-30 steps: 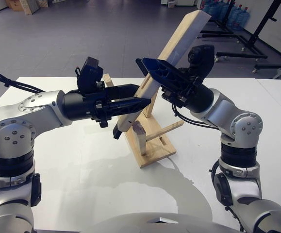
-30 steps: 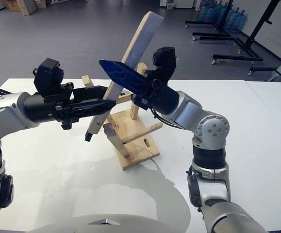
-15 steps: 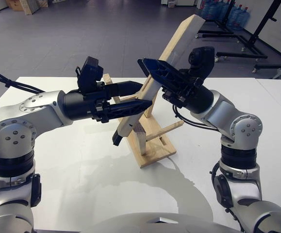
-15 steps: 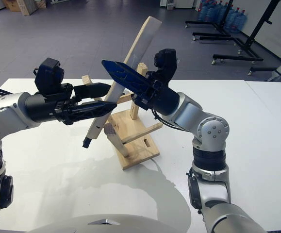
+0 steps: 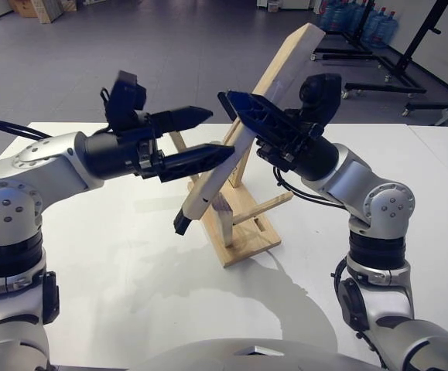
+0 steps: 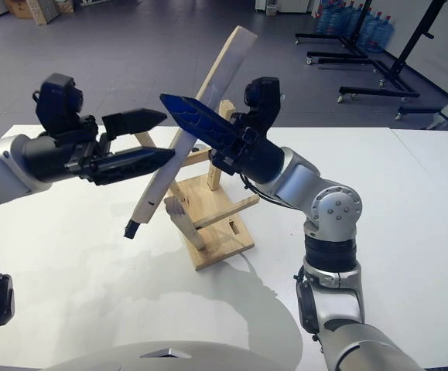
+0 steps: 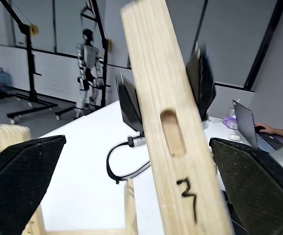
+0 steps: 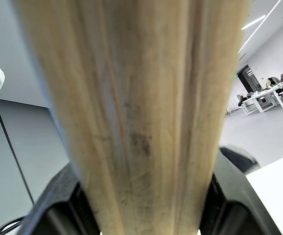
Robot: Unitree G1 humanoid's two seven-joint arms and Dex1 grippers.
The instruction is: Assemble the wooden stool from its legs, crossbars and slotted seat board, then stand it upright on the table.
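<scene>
Fitting a leg (image 5: 206, 184) — right gripper (image 5: 241, 116) pinches it; left gripper (image 5: 221, 130), fingers spread at its 9 o'clock, has just let go.

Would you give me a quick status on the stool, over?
Left gripper open, astride the leg. Right gripper shut on leg, tilted above partial stool on table.

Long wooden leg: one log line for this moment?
long pale wooden leg: tilted, aloft | right claw: shut on it | left claw: open around it | part-built wooden stool: on white table
</scene>
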